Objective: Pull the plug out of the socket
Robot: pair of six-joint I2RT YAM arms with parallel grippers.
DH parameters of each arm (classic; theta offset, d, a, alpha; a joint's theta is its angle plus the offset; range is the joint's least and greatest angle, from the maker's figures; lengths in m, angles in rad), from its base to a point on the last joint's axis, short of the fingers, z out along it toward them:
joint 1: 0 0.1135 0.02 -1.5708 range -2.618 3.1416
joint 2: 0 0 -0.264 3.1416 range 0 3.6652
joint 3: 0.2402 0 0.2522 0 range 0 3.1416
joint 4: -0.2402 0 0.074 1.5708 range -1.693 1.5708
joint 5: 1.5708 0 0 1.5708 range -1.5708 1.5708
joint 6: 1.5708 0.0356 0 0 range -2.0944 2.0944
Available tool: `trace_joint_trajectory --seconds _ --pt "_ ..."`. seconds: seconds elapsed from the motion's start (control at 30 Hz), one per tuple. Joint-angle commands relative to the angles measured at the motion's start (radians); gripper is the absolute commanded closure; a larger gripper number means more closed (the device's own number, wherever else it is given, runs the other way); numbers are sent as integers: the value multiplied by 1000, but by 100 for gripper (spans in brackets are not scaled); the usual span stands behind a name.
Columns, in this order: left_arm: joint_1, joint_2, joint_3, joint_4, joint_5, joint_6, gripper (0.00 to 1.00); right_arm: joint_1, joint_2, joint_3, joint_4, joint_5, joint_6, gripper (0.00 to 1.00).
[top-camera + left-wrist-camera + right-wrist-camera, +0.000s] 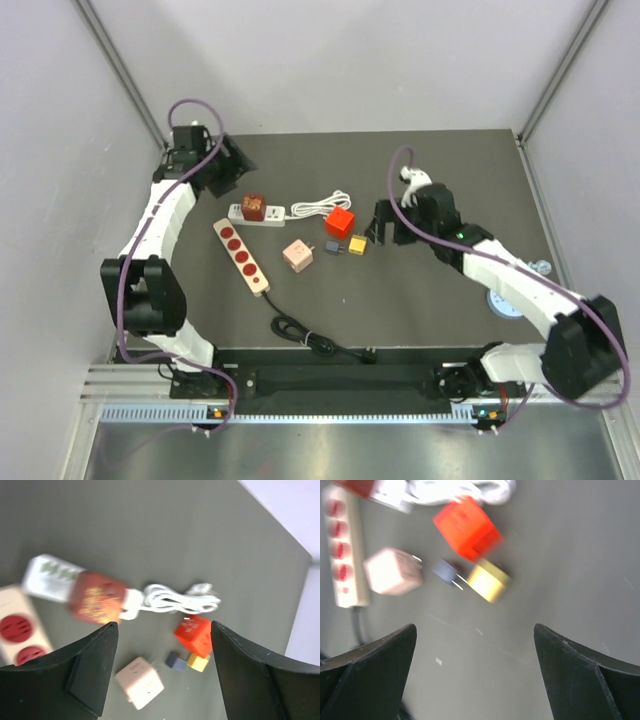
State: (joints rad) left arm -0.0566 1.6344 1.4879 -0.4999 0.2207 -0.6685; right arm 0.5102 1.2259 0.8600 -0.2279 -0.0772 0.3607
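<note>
A dark red plug (253,206) sits in a short white socket strip (238,212) at the back left of the dark table; both show blurred in the left wrist view, the plug (95,597) on the strip (47,575). My left gripper (238,172) is open and empty, hovering just behind and left of the plug, its open tips (164,626) framing the loose adapters. My right gripper (378,228) is open and empty, right of the red cube (340,222); in its wrist view (475,627) only bare table lies between the fingers.
The strip's coiled white cable (325,203) lies behind the red cube. A yellow plug (356,244), a blue plug (333,246) and a pink adapter (297,255) lie mid-table. A cream strip with red sockets (241,255) and its black cable (310,338) lie nearer.
</note>
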Motion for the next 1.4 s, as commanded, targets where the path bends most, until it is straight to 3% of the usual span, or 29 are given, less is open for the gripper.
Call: trace_joint_trajectory --seconds 0.0,0.27,0.43,0.63,0.73,0.9,0.97,1.0,1.17,1.2,1.37 --pt "50 1 -55 -54 80 -79 21 27 118 160 135 -159 -38 0" --pt "49 27 -61 -91 126 -115 21 88 511 526 306 -326 32 0" --pt "84 53 -41 -120 186 -66 30 171 737 723 458 -355 50 2" --pt "87 -5 -67 -80 97 76 30 209 972 856 601 -378 66 3" --pt "87 -10 -75 -81 10 130 34 211 1081 915 648 -404 118 12" --pt "90 -33 -153 -5 -104 149 38 212 1104 898 697 -415 127 15" --pt "115 -30 -184 29 -93 129 44 215 1100 892 691 -438 89 13" --pt "130 -16 -187 49 -71 119 54 218 1100 893 661 -438 34 11" --pt "208 51 -173 112 54 49 73 228 1152 956 590 -467 -98 8" --pt "212 77 -164 112 58 47 81 235 1164 973 582 -475 -106 8" --pt "215 153 -129 161 92 29 90 260 1230 1068 561 -484 -163 7"
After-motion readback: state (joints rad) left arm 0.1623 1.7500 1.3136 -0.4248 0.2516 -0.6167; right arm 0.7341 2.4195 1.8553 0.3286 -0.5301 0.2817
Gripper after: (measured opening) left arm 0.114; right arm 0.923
